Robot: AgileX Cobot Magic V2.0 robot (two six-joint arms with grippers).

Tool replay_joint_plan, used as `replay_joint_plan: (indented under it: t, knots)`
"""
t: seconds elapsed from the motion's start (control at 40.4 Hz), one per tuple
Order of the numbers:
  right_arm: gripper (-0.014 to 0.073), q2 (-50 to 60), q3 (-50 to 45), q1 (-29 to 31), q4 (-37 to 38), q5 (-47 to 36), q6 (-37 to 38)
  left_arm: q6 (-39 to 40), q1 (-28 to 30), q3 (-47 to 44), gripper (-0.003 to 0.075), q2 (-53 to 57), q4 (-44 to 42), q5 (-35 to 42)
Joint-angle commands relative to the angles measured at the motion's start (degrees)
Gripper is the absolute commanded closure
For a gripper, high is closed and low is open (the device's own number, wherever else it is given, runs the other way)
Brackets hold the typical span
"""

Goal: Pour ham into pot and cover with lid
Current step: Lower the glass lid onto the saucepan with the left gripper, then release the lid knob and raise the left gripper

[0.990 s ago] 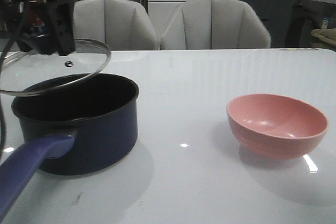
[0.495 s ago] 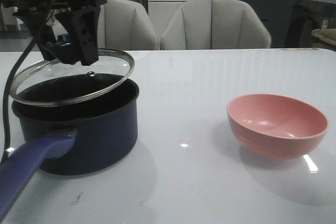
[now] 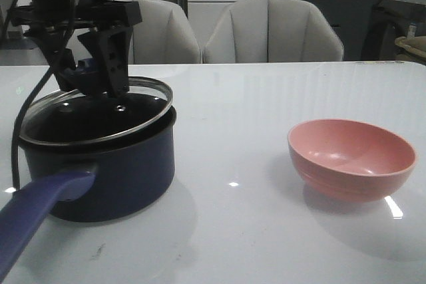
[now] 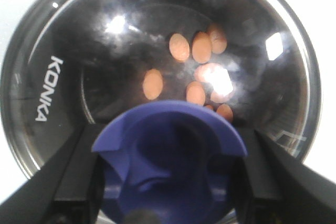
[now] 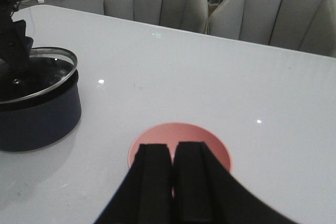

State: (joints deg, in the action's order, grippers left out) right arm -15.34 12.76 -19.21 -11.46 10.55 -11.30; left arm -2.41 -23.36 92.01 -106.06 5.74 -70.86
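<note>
While the left gripper point(image 3: 90, 71) clamps the blue flared knob point(image 4: 169, 158) between its black fingers point(image 4: 71, 169), the glass lid point(image 3: 96, 114) sits tilted over the navy saucepan point(image 3: 100, 164) at the left of the front view, its far-right edge raised a little above the rim and its near-left edge low against it. Whether the metal rim touches the pot all round cannot be told. Through the glass, in the left wrist view, orange-pink ham chunks point(image 4: 191, 48) lie scattered on the black bottom of the pan, and the word KONKA is printed near the lid's edge. The saucepan's purple-blue handle point(image 3: 33, 214) runs to the lower left corner of the front view. The right gripper point(image 5: 172, 182) has its fingers pressed together with nothing between them, back from the pink bowl point(image 3: 353, 157), which stands at the right on the white table point(image 3: 253, 231), well apart from the saucepan.
</note>
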Motion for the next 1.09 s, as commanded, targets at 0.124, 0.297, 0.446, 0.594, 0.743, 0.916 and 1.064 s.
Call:
replay_joint_plan:
  t: [0.124,0.297,0.446,0.594,0.743,0.916,1.064]
  knots:
    - [0.0444,-0.37,1.54,-0.07,-0.26,-4.24,-0.16,0.65,-0.45,1.92,0.0262,2.93,0.8,-2.94]
    - [0.0444,-0.37,1.54,-0.07,-0.26,-4.24,-0.16,0.65,-0.45,1.92,0.0136,2.93,3.71,-2.94]
    - [0.0444,-0.37,1.54,-0.07,-0.26,-4.24,-0.16,0.65,-0.45,1.92,0.0132,2.93,3.95,-2.94]
    - [0.0444,-0.37,1.54,-0.07,-0.26,-4.24,-0.16,0.65,-0.34,3.34,0.0133,3.04,1.21,-2.94]
    - [0.0444,-0.37,1.54,-0.07,-0.26,-4.24,-0.16,0.65,-0.34,3.46,0.0134,5.63,-2.42,-2.94]
    - [0.0444,-0.37,1.54,-0.07,-0.26,-4.24,-0.16,0.65,-0.34,1.12,0.0134,11.95,-5.1,-2.39]
    - [0.0444,-0.37,1.54,-0.07,-0.26,-4.24,-0.16,0.65,-0.34,-4.79,0.0134,19.57,-5.74,1.94]
